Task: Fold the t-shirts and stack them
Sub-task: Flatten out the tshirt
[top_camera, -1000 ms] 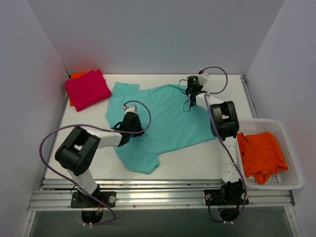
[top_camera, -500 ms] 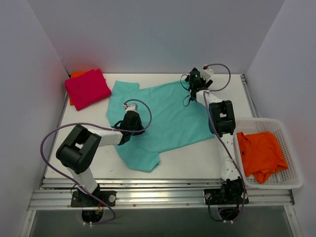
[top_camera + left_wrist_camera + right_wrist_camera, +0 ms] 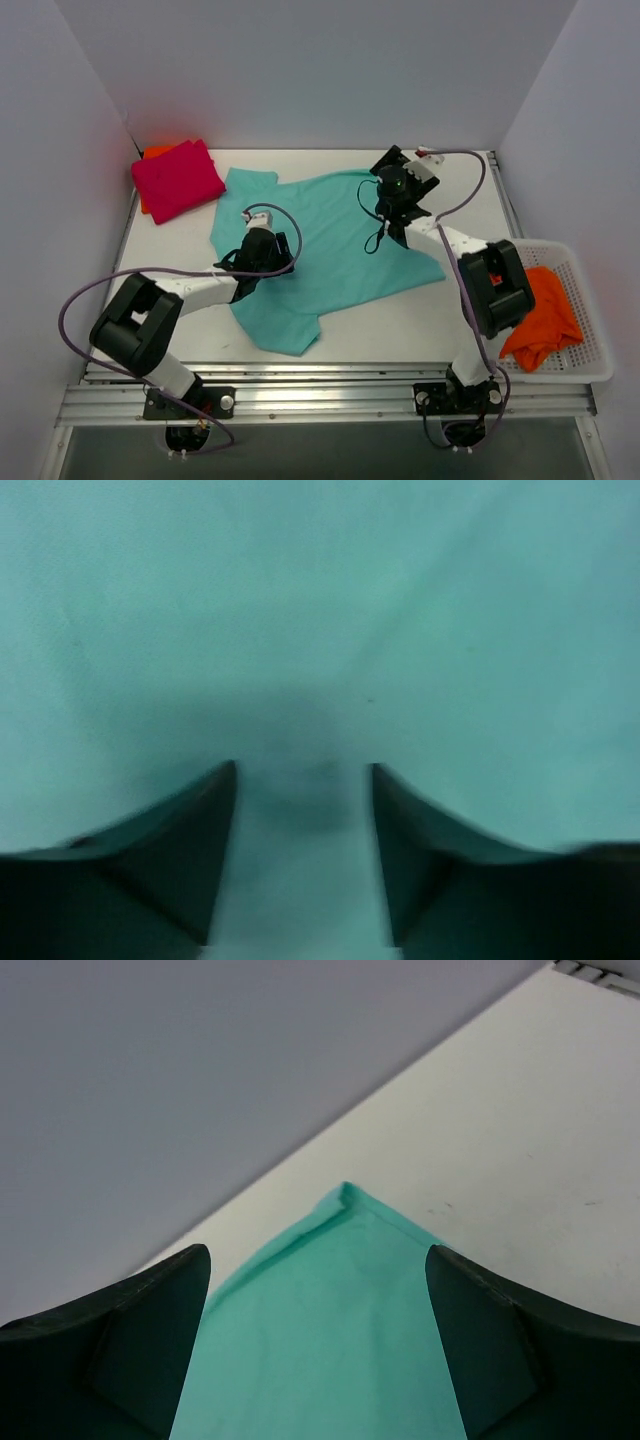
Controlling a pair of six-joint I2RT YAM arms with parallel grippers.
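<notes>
Teal t-shirt (image 3: 330,250): unfolded, spread flat across the middle of the table (image 3: 400,322). One sleeve points far-left and the other points to the near edge. No fold in it yet.

Left gripper (image 3: 303,770): low over the left half of the teal shirt. The wrist cam shows nothing but teal fabric. Its fingers (image 3: 170,860) are spread with a clear gap between the tips, and nothing is pinched. Can't tell if the tips touch the cloth, the view is blurred.

Right gripper (image 3: 316,1252): at the shirt's far-right edge, pointing toward the grey back wall (image 3: 150,1080). Its jaws are wide apart. A pointed corner of the teal cloth lies on the white tabletop in the gap, and neither finger is closed on it.

Magenta t-shirt (image 3: 178,178): folded, in the far-left corner of the table. It sits on a folded orange t-shirt (image 3: 150,153), of which only an edge shows. The teal sleeve ends just beside this stack.

White basket (image 3: 590,372): off the table's right side. A crumpled orange shirt (image 3: 545,322) lies inside it, partly hidden by the right arm's elbow.
</notes>
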